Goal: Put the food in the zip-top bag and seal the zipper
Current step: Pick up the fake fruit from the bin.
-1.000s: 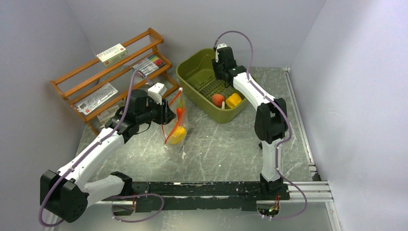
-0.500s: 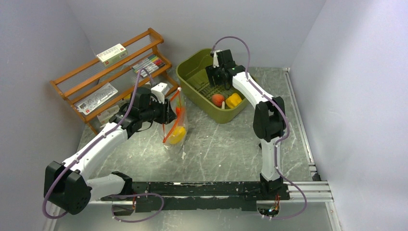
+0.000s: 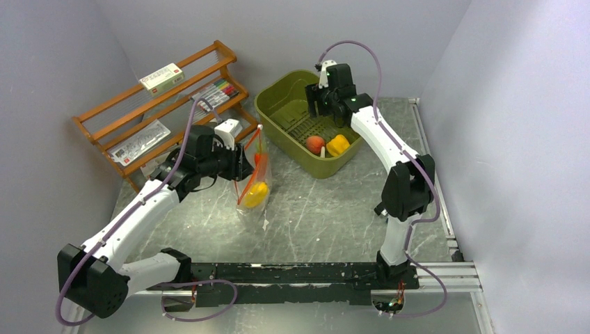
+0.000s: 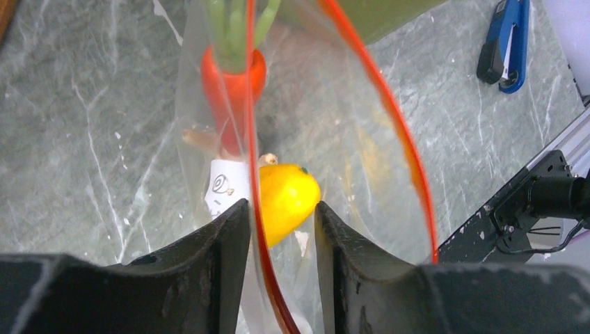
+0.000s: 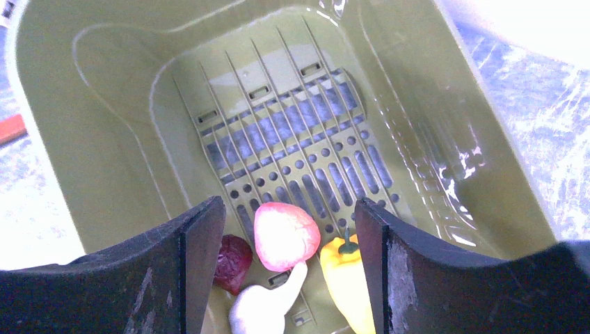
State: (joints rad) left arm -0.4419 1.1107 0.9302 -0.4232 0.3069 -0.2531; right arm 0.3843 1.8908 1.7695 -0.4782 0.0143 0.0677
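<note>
1. Top external: the zip-top bag (image 3: 254, 186) stands upright on the table (image 3: 334, 209), left of centre. The left gripper (image 3: 245, 164) props it at the mouth, so the opening faces up for loading. A carrot (image 3: 259, 161) and a yellow piece (image 3: 256, 195) are already inside. The rest of the food lies in the olive-green basket (image 3: 275, 104) at the far side. The right gripper (image 3: 316, 111) hangs over it, placed to fetch the next piece.

2. Left wrist: the jaws stand partway apart and straddle one lip of the zipper (image 4: 252, 174), with one finger outside the bag and the other inside. I judge this hooks the mouth open rather than pinching it. The other lip bows away to the right, so the mouth gapes and the zipper is unsealed.

3. Right wrist: the jaws are spread wide and hold nothing, above the basket's slotted floor. Centred between them lies a round red-orange fruit (image 5: 286, 236), crowded by a dark red piece (image 5: 233, 254), a white piece (image 5: 261, 309) and a yellow pepper (image 5: 346, 278). The wide spread suits the round fruit, probably the next pick. The close neighbours could get nudged.
</note>
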